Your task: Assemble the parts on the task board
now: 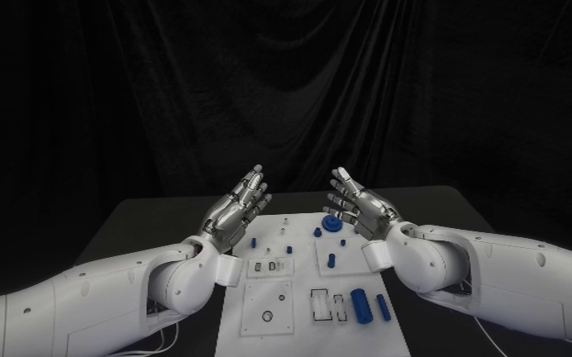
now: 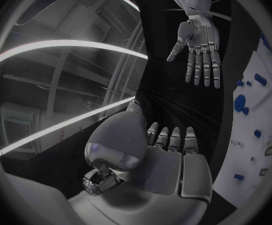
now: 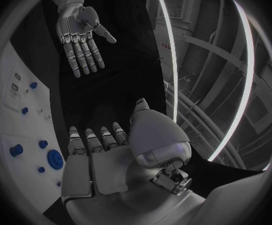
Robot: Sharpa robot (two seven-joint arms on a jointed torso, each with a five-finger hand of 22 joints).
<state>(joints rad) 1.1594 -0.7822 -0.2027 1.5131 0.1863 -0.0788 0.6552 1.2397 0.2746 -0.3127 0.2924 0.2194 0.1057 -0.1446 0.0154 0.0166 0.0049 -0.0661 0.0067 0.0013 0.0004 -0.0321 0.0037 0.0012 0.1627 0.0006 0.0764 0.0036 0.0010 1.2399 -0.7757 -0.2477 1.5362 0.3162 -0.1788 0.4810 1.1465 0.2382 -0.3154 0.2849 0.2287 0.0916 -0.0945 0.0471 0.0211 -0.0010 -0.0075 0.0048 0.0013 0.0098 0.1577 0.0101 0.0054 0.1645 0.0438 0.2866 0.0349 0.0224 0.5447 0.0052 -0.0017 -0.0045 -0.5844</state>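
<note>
Down on the black table point(image 1: 143, 216) lies the white task board point(image 1: 312, 324), broad, running away from the robot between its two arms. Nearest on the board, two blue cylindrical parts point(image 1: 360, 306) lie side by side at the right, just beside a pair of dark-rimmed rectangular slots point(image 1: 328, 304). To their left sits a square plate with a small ring point(image 1: 267, 316) in it. Farther up, small blue pegs point(image 1: 329, 259) stand dotted across the middle of the board, and beyond them a larger round blue knob point(image 1: 331, 223) sits close beside the right hand. Behind the table hangs a black curtain point(image 1: 286, 68), heavily folded.

Both hands are raised over the far end of the board, palms turned toward each other, well apart. The left hand point(image 1: 239, 203) has its fingers straight and spread, holding nothing. The right hand point(image 1: 361, 206) is the same, fingers extended and apart, nothing in them.

The left wrist view looks along the palm of the left hand point(image 2: 149, 160) and catches the right hand point(image 2: 199, 47) across from it, palm open, fingers fanned. The board point(image 2: 254, 150) curves past at the side with the round blue knob point(image 2: 240, 103) on it. This camera adds bright curved light strips point(image 2: 61, 47) overhead.

The right wrist view mirrors it: right hand point(image 3: 120, 160) in front, left hand point(image 3: 81, 37) opposite with its fingers splayed, the knob point(image 3: 55, 158) and pegs point(image 3: 25, 110) on the board point(image 3: 11, 130).
</note>
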